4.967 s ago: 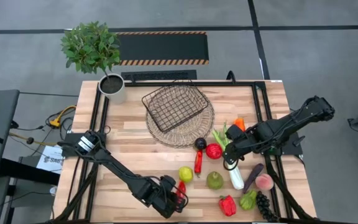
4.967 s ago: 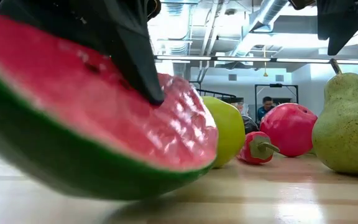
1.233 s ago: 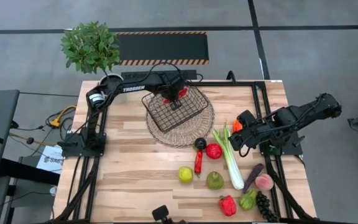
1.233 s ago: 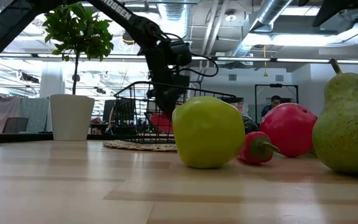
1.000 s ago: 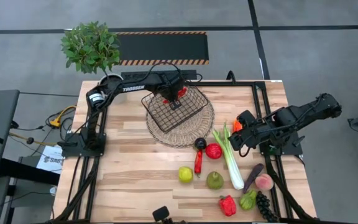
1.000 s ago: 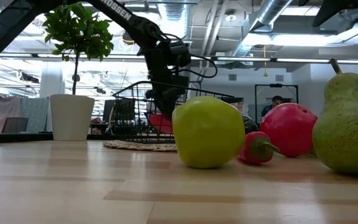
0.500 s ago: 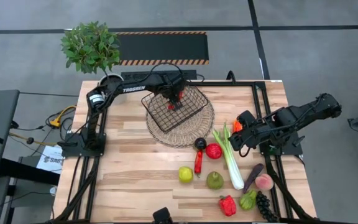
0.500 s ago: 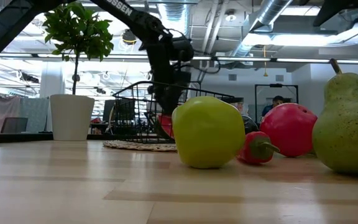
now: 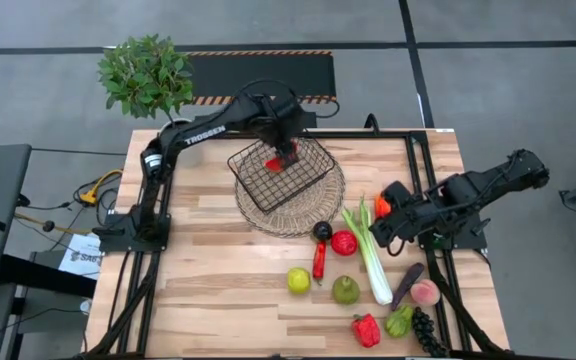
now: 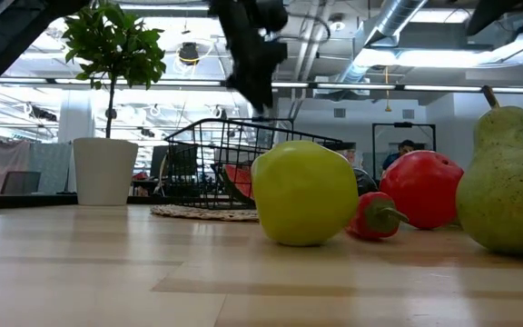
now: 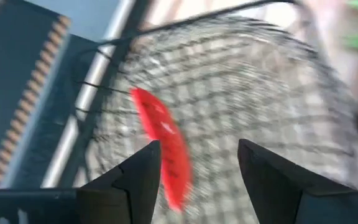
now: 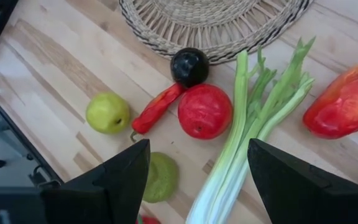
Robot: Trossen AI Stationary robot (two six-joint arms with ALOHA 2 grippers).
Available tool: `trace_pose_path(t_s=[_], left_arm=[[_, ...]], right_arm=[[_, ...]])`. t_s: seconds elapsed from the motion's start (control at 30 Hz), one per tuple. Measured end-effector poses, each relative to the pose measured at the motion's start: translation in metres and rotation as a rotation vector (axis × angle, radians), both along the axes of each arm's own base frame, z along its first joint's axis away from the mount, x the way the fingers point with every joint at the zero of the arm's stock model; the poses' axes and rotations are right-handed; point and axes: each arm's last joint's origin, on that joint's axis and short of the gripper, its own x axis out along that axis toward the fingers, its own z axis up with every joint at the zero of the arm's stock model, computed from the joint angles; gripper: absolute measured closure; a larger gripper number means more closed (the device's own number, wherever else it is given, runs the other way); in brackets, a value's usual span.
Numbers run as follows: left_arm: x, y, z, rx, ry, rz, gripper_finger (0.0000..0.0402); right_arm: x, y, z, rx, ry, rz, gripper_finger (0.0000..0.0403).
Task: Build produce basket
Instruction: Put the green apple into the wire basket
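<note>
Your surface (image 9: 218, 260) is a pale wooden plank top on a black frame, standing on grey floor with a potted plant (image 9: 148, 78) at its far left corner. In the low view the room behind it shows ceiling pipes and a person (image 10: 401, 153) far back.

The basket (image 9: 280, 172), dark wire mesh, sits on a round woven tray (image 9: 290, 208) at the far middle of the surface. You can see a red watermelon slice (image 9: 283, 162) lying inside the basket, and the left wrist view shows it free on the mesh floor, between but below the two dark fingers (image 11: 134, 182).

Your left gripper (image 9: 288, 135) hangs over the basket, above its rim in the low view, with its fingers parted and nothing between them.

Your right gripper (image 9: 380, 228) waits on the right side, near the orange-red pepper (image 9: 383, 200) and the celery stalk (image 9: 370, 252). Its fingers (image 12: 112, 184) stand wide apart and hold nothing.

The rest of the produce lies on the near right part of the surface: a red apple (image 9: 344, 243) just beside a dark round fruit (image 9: 322, 231) and a red chilli (image 9: 319, 260), a yellow-green apple (image 9: 298, 280), a green pear (image 9: 345, 290), a red pepper (image 9: 366, 329), an aubergine (image 9: 406, 284), a peach (image 9: 425, 293), a green pepper (image 9: 399, 321) and dark grapes (image 9: 426, 333).
</note>
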Motion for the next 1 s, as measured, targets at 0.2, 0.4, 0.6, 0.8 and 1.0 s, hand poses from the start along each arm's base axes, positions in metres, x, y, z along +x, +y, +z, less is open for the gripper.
trace_pose_path(t_s=[0.2, 0.4, 0.6, 0.8, 1.0], left_arm=[[-0.001, -0.064, 0.036, -0.165, 0.006, -0.185, 0.0204], [0.007, -0.157, 0.039, -0.198, 0.064, -0.378, 0.0197], [0.009, -0.242, 0.037, -0.069, 0.036, -0.43, 0.0123], [0.01, -0.288, 0.019, -0.06, 0.01, -0.339, 0.004], [0.023, -0.315, -0.015, -0.085, 0.021, -0.359, 0.0029]], right_arm=[[-0.003, 0.008, 0.0, 0.0, 0.0, 0.046, 0.0112], [-0.009, 0.019, 0.0, -0.002, 0.0, 0.114, 0.0112], [-0.015, 0.03, 0.0, -0.002, 0.0, 0.184, 0.0112], [-0.021, 0.038, 0.0, -0.003, -0.001, 0.235, 0.0112], [-0.025, 0.043, 0.0, -0.006, -0.002, 0.27, 0.0112]])
